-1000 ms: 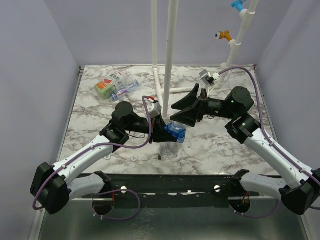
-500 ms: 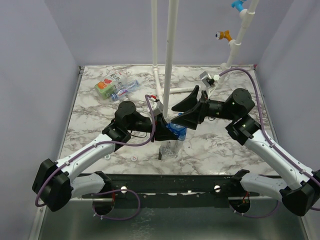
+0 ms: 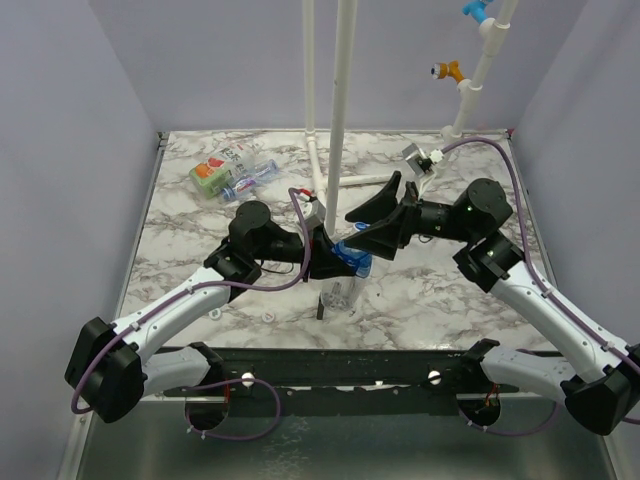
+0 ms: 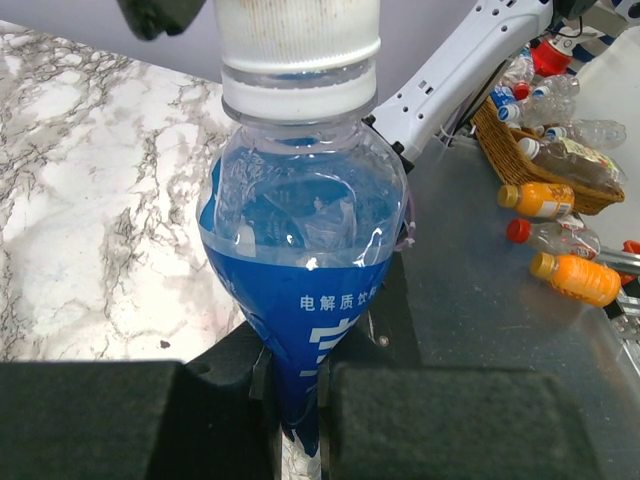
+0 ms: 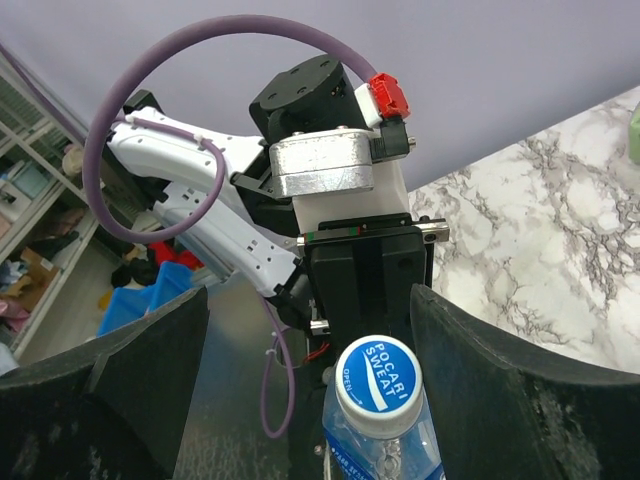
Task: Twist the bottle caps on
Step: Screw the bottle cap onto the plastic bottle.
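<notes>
Left gripper (image 3: 326, 262) clamped on blue-labelled bottle (image 4: 300, 230), above table (image 3: 180, 250) centre. Bottle axis steeply tilted; cap (image 5: 377, 373) end faces right gripper (image 3: 372, 224). Its jaws spread wide, flanking cap, no contact.

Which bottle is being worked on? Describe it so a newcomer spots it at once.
At the middle of the marble table, just before the white pipes, the left pincer is shut on a clear bottle with a blue label. Unlike the bottles lying loose at the far left, it is gripped, its capped end facing the open right pincer.
</notes>
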Available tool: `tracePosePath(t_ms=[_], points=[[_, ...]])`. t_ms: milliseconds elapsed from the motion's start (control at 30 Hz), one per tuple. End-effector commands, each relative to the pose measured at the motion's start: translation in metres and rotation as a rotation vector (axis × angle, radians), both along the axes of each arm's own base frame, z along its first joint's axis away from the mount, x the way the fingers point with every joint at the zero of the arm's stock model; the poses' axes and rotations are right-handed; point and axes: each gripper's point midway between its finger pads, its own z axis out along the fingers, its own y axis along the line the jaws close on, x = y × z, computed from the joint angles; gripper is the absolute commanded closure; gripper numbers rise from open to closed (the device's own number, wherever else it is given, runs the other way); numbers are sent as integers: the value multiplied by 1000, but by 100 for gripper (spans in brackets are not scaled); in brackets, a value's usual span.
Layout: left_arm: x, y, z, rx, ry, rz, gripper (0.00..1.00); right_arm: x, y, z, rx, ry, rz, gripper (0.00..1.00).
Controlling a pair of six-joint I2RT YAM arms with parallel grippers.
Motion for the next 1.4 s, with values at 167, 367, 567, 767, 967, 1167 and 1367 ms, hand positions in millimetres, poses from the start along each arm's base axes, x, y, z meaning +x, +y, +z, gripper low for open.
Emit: tracePosePath(t_ms=[167,367,567,767,967,1167,1367], points=[[11,6,11,-26,-35,56,100,-7,-7,-3,-15,2,-11,15],[1,7,20,-38,-45,0,100,12,-8,1,-4,4,-122,8],[1,3,22,-38,-43,-9,100,26,2,1,9,27,-118,0],[7,0,16,-28,-34,12,100,27,8,1,21,33,-88,0],[13,-4,7,-15,-3,27,100,23,6,7,30,14,-81,0],[22,-5,5,-20,7,60,100,17,6,1,30,25,-58,0],[35,3,3,-31,32,111,100,14,1,0,23,24,-71,0]])
